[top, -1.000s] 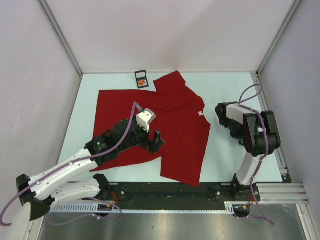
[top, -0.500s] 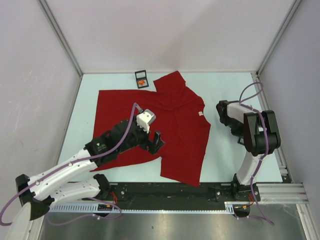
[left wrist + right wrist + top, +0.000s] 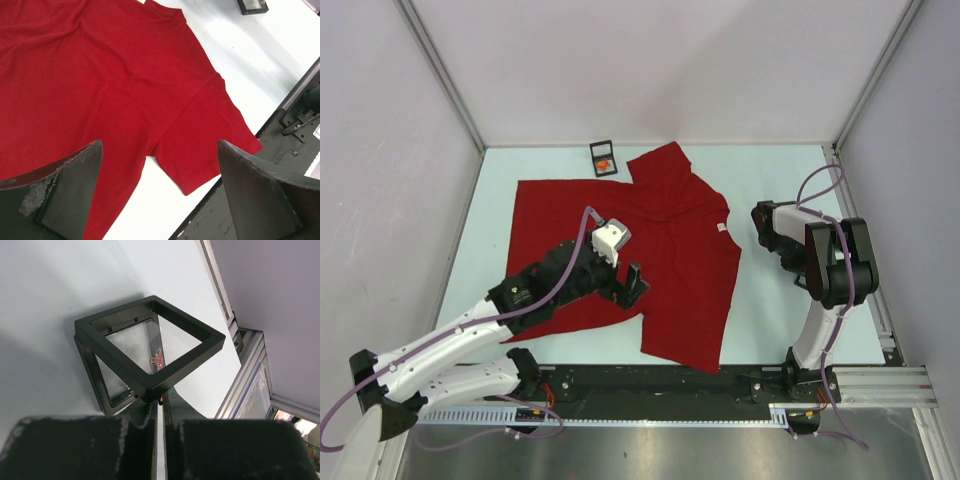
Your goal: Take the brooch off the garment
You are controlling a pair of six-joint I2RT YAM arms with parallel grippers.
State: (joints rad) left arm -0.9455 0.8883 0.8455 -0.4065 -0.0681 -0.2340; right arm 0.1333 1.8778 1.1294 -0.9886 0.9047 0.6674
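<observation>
The garment (image 3: 670,230) is a red T-shirt spread flat on the table, also filling the left wrist view (image 3: 100,75). My left gripper (image 3: 635,280) hovers over its lower part, jaws wide open with nothing between them (image 3: 160,150). My right gripper (image 3: 761,216) is off the shirt at the right. In the right wrist view it is shut (image 3: 161,402), pinching a tiny red-orange piece of the brooch at its tips. The brooch (image 3: 158,360) shows red and gold through the clear pane of an open black frame box (image 3: 150,340).
A second small black box (image 3: 603,157) with an orange item stands at the back, by the shirt's upper edge. A metal rail (image 3: 245,375) runs close to the right of the box. The black base rail (image 3: 720,385) lines the near edge.
The right arm's wrist has shifted slightly toward the back. The left arm has barely moved and stays open.
</observation>
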